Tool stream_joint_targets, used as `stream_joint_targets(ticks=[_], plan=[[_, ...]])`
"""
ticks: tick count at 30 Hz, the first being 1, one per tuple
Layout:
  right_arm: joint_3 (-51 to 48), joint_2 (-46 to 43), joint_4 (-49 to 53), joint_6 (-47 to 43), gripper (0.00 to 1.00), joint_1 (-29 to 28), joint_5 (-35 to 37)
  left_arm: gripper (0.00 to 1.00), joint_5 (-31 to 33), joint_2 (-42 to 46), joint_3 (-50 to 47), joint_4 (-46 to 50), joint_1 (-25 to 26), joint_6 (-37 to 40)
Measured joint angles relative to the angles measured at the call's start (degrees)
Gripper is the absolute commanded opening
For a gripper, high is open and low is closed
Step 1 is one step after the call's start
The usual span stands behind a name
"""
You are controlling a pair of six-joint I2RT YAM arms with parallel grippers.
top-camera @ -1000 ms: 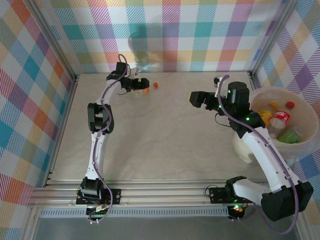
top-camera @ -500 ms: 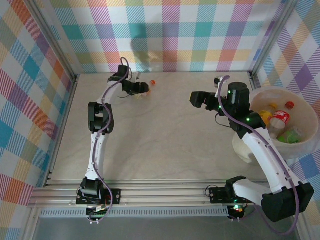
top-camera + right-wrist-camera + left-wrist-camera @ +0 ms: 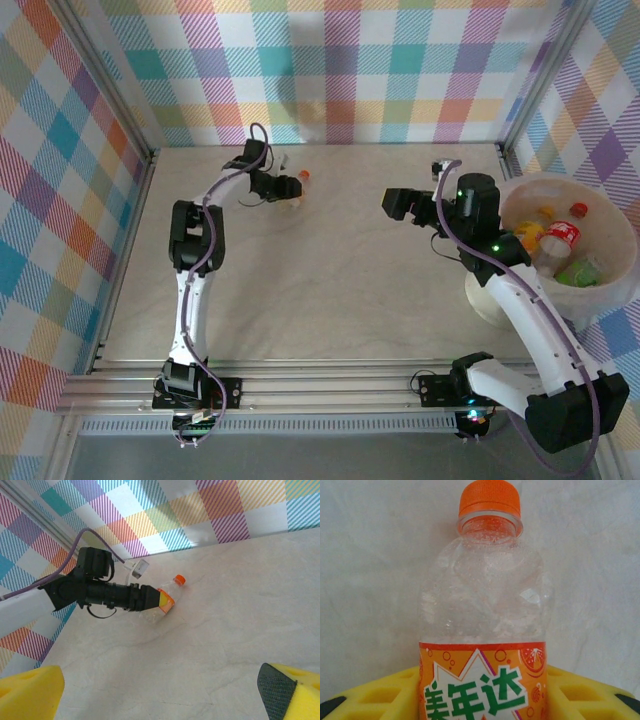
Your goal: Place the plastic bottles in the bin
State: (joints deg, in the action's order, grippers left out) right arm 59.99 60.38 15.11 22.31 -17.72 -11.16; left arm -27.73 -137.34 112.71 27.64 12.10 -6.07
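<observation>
The left gripper (image 3: pixel 289 186) is clamped on the clear, orange-labelled plastic bottle (image 3: pixel 484 630) at the far edge of the pale table (image 3: pixel 330 280), cap pointed straight out from the jaws; the round cream-white bin (image 3: pixel 487 300) is found well off rightward, nearer the right gripper (image 3: pixel 393 204), held spread

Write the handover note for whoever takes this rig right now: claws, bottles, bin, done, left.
Left claw: shut on the orange-label bottle, low at the far side of the table.
Right claw: open, empty, above the table, facing the left claw.
Done: several bottles lie in the bin at the right edge.
To do: carry the gripped bottle across to the bin and release it.
</observation>
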Motion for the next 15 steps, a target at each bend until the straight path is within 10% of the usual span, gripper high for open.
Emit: stream_joint_targets(ticks=[15], plan=[[-1.4, 1.4, -3.5, 3.4, 1.00, 0.0, -4.5, 0.46, 2.6, 30.9, -31.6, -18.8, 7.5, -7.5]])
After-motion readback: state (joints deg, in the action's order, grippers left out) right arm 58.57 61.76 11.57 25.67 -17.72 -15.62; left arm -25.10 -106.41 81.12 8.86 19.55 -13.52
